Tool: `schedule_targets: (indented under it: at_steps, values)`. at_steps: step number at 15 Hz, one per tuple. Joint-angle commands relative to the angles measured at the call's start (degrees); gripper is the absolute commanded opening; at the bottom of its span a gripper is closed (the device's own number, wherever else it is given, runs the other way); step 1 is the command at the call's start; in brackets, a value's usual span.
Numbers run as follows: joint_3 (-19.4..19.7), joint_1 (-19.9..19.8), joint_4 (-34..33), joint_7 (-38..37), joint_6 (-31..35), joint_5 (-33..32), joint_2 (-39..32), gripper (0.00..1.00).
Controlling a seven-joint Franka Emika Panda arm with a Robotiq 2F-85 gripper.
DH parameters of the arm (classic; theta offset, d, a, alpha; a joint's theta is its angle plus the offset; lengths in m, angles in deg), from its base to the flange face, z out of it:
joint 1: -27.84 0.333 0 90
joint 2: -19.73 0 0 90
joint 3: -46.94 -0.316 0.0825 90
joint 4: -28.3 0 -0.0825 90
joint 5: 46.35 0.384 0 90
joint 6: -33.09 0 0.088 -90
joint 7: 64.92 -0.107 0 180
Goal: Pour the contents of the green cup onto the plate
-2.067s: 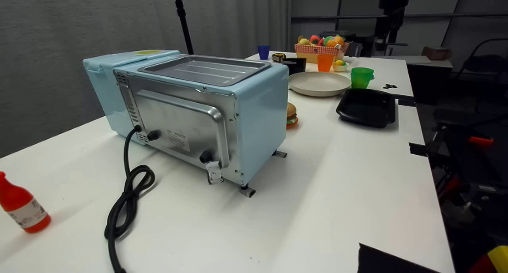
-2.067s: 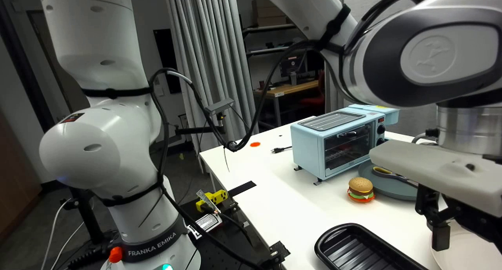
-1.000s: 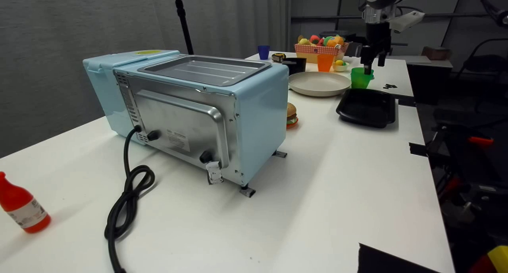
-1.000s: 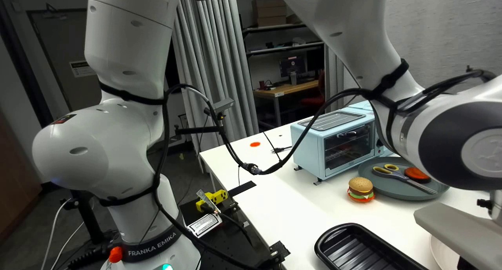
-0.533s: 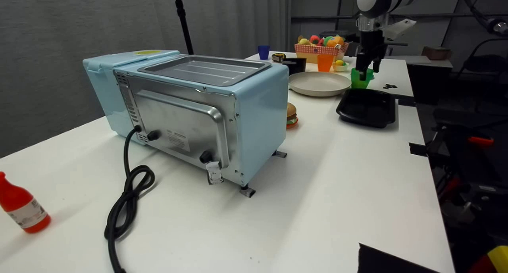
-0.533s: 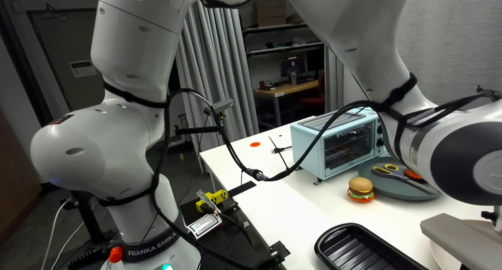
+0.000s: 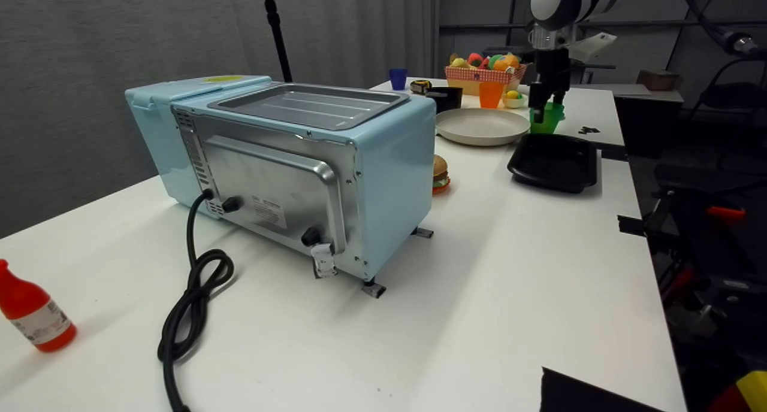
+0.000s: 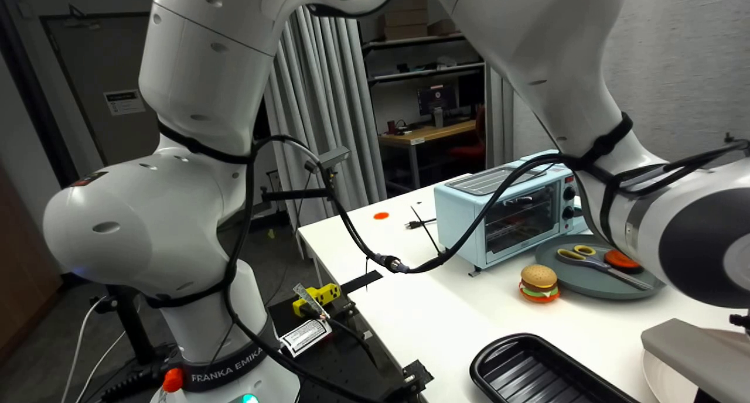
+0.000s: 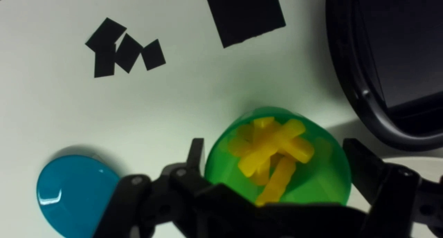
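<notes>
A grey pleated fabric curtain (image 8: 331, 92) hangs at the back of the room, alongside dark metal shelving (image 8: 419, 76). The work surface is a long, flat, white table (image 7: 497, 280). A white and black jointed robot arm (image 8: 193, 92) extends over it. In both exterior views I see a pale blue, box-shaped metal toaster oven (image 7: 287, 178) standing on the table. At the far end of the table, in an exterior view, sits a light brown basket (image 7: 470, 86) with a red-checked band, filled with brightly coloured fruit-shaped items (image 7: 485, 61). A round, flat, cream-white plate (image 7: 483, 126) lies nearer to me, with a rectangular, ribbed black dish (image 8: 542, 371) close to it.

The end effector is a black two-finger gripper (image 9: 276, 151), directed downward at a bright green, round plastic cup (image 9: 311, 182). Its fingers (image 9: 196, 155) are spread wide, one on each side of the cup; I cannot tell whether either pad touches the wall. The cup stands upright on the table, just beside the dish and near the plate. Inside it lie several yellow, stick-shaped pieces (image 9: 273, 148).
</notes>
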Motion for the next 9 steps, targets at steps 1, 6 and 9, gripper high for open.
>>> schedule_targets:
  at_steps: [1, 6, 9]
  values:
    - [-1.4, -2.0, -3.2, 2.6, -1.3, 1.5, -1.7, 0.75]
    - [-0.8, -2.1, -4.2, 2.1, -1.7, 1.0, -2.1, 0.54]
    - [-0.4, -2.0, -5.3, 1.6, -3.2, 0.8, -1.3, 0.53]
